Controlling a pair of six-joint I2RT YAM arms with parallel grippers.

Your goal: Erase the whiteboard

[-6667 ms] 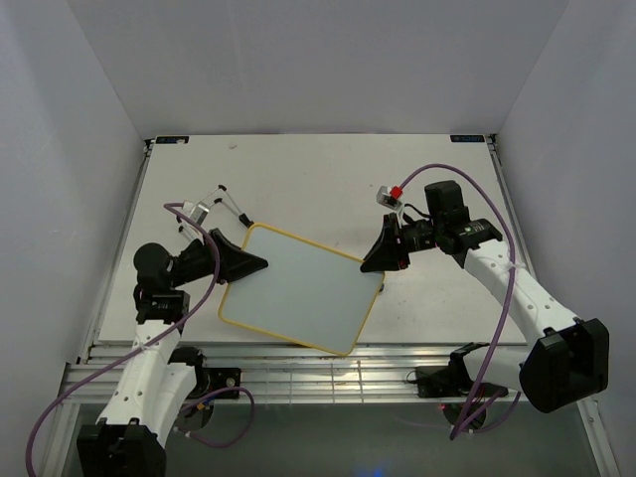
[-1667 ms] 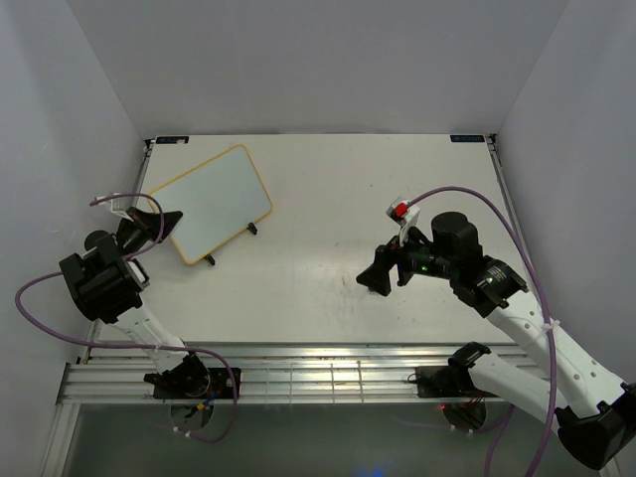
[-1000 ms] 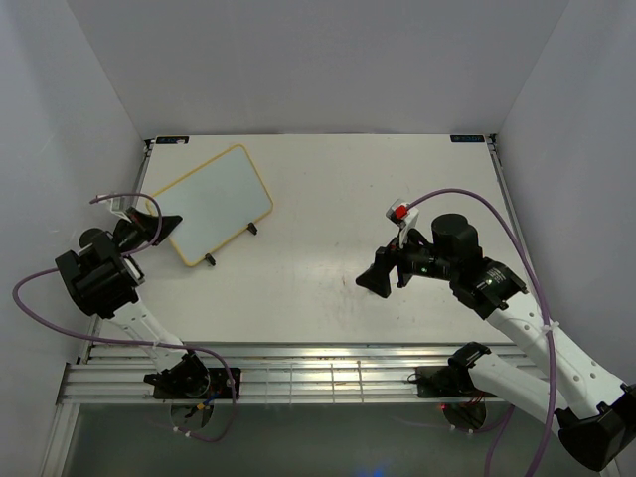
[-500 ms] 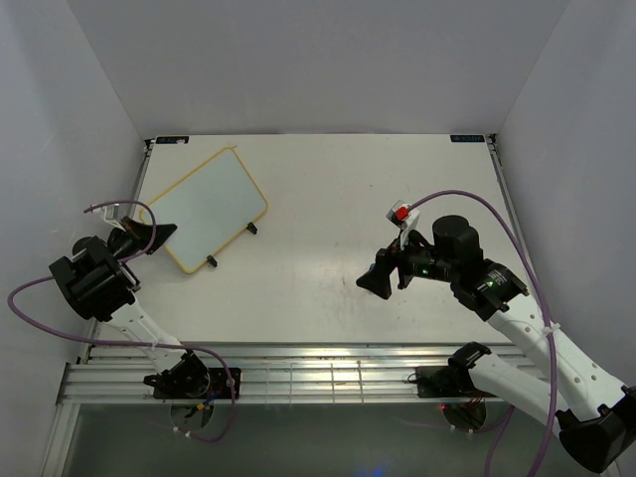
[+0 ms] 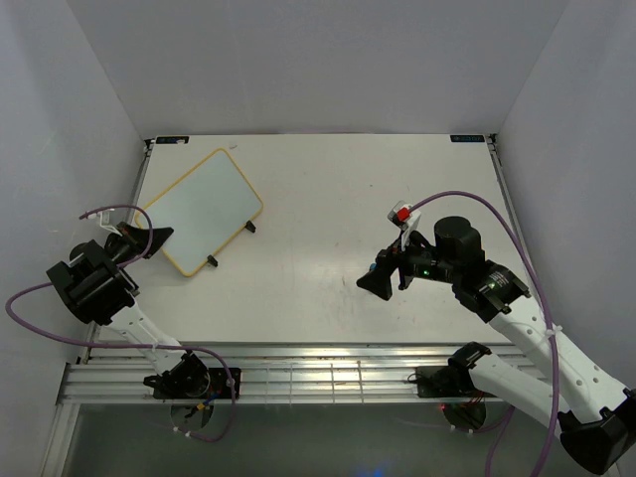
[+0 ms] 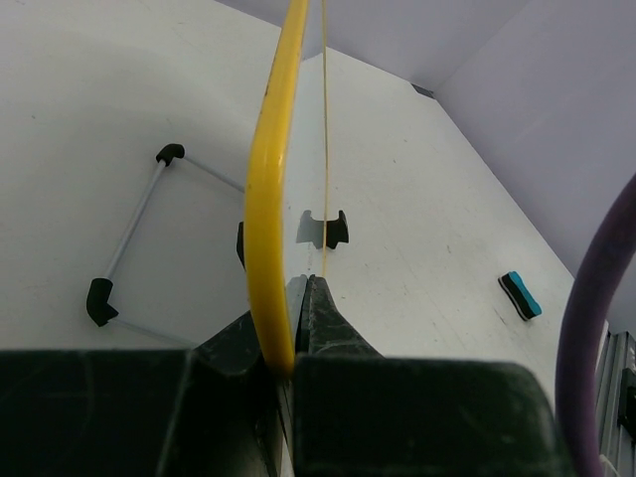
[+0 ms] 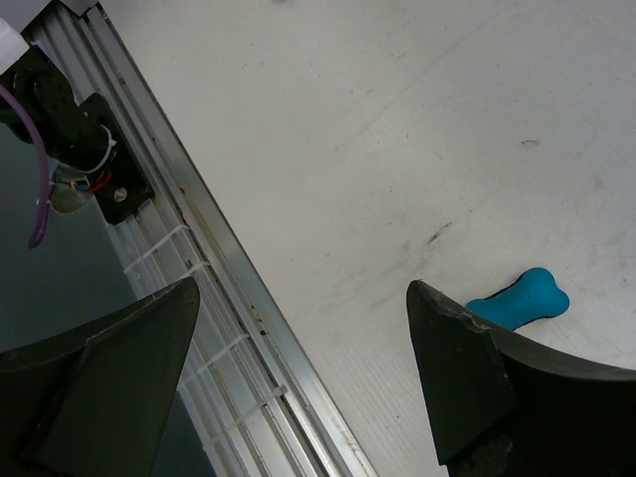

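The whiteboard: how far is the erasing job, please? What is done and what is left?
Done, apparently: the whiteboard face shows no writing in the top view. In hand: the left gripper is shut on its yellow rim. The right gripper is open and empty; the blue eraser lies on the table beside it. Left: probably only to release the board.

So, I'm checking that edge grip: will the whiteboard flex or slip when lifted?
Probably stiff: the whiteboard looks flat and straight-edged with the left gripper shut on one edge only. It might pivot or slip, as that yellow rim looks smooth and rounded.
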